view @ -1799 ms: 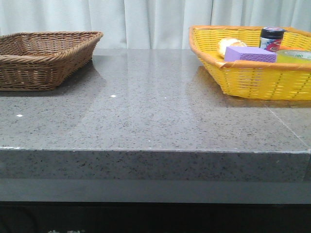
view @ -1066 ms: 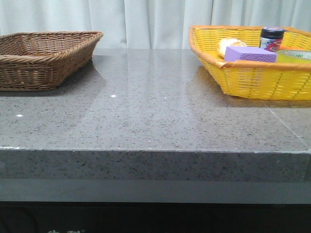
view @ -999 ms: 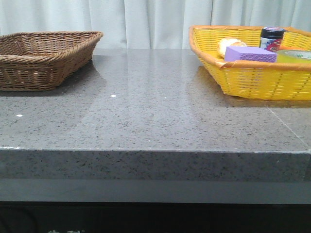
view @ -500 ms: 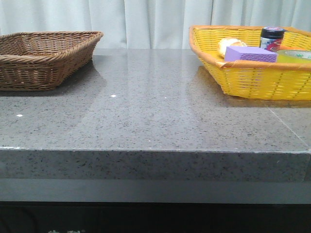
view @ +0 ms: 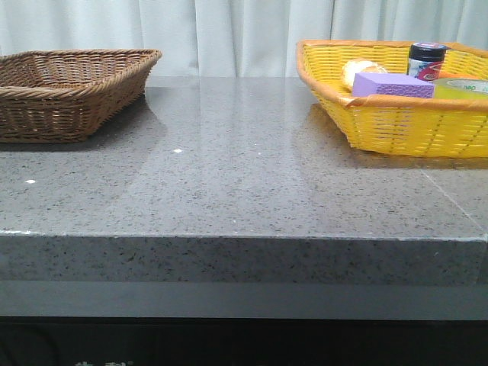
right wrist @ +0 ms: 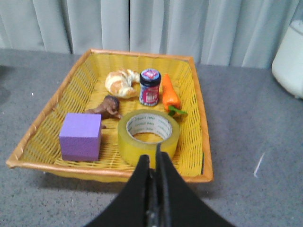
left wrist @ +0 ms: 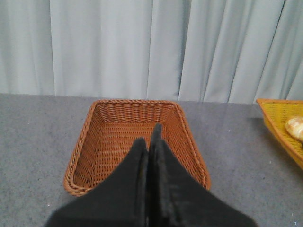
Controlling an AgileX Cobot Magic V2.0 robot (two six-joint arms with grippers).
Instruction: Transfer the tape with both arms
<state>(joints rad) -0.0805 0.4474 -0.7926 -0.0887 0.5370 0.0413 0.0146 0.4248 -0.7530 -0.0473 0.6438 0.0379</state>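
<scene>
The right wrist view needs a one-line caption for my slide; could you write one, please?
Shut right hand poised above the tape lying flat in the yellow basket, beside a purple block.

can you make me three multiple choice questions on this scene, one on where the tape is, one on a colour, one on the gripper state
1. Where is the tape?
A. in the yellow basket
B. in the brown basket
C. on the bare table

2. What colour is the sponge block?
A. green
B. purple
C. red

3. How does the left gripper stand?
A. wide open
B. shut on the tape
C. shut on nothing

Answers:
1 A: the tape lies flat inside the yellow basket, beside the sponge block.
2 B: the block is plainly purple in the right wrist view.
3 C: the left gripper has its fingers pressed together with nothing between them, over the brown basket; the right gripper is shut too.
</scene>
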